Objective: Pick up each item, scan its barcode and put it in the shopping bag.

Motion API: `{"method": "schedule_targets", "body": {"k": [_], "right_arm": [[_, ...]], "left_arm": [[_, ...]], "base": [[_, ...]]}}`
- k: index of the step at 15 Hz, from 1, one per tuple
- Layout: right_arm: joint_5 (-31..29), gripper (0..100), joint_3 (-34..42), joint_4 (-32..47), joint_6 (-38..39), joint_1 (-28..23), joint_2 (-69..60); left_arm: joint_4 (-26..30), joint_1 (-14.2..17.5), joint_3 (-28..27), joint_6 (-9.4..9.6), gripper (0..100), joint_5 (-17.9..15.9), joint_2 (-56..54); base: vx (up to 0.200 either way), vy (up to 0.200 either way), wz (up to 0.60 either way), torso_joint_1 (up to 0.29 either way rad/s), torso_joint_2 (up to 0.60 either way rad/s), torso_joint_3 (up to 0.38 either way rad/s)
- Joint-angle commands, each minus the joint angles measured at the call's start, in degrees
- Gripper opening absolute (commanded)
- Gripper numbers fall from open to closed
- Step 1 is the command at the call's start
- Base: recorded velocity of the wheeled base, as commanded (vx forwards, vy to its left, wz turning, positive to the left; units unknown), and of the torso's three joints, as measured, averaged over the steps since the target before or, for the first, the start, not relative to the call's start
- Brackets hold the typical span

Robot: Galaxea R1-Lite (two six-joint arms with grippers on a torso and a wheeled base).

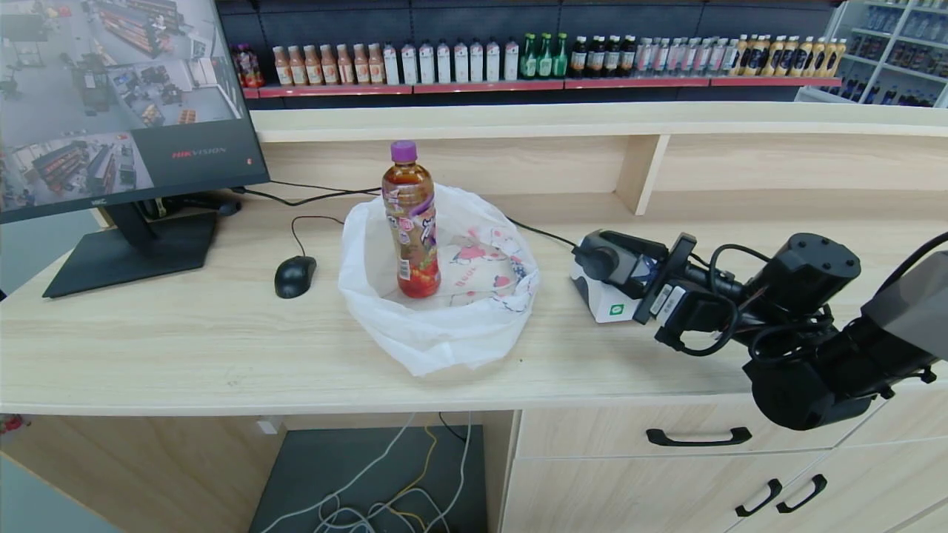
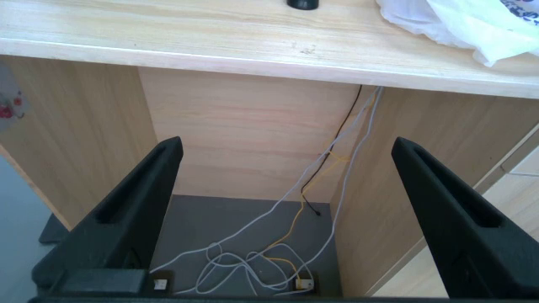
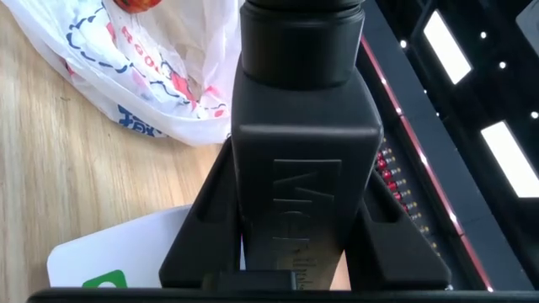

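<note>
Inside the shopping bag [image 1: 444, 326], at the middle of the counter [image 1: 185, 348], you have the bottle [image 1: 409, 222] standing upright, purple cap on top and its base on the bag's floor, with the white plastic rim slumped open around it. To the right of the bag, well apart from the bottle, your right gripper [image 1: 643, 275] hangs just over the counter with its fingers pinching a black handheld scanner [image 1: 603, 259]. The right wrist view shows the scanner's body [image 3: 299, 168] seated between the two fingers, nose toward the bag [image 3: 152, 93]. A white base unit [image 1: 603, 307] with a green mark sits on the counter directly under the scanner, between the bag and the arm. Above the counter's level, your left gripper [image 2: 286, 147] hangs in front of the counter's open bay, its fingers spread wide with nothing between them and the counter edge [image 2: 210, 38]. A black mouse [image 1: 295, 276] lies just left of the bag, and a monitor [image 1: 111, 89] stands farther left.
</note>
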Motion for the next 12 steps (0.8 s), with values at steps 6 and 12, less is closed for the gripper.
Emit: {"method": "schedule_targets", "body": {"k": [6, 12], "right_arm": [[0.03, 0, 0.20, -0.08, 0.78, -0.16, -1.81], [-0.06, 0, 1.79, -0.08, 6.05, 0.02, -9.55]], "left_arm": [[0.00, 0.04, 0.00, -0.02, 100, 0.02, -0.02], [0.00, 0.04, 0.00, -0.02, 100, 0.02, -0.02]], "base": [[0.000, 0.000, 0.00, 0.000, 0.00, 0.000], [0.000, 0.000, 0.00, 0.000, 0.00, 0.000]]}}
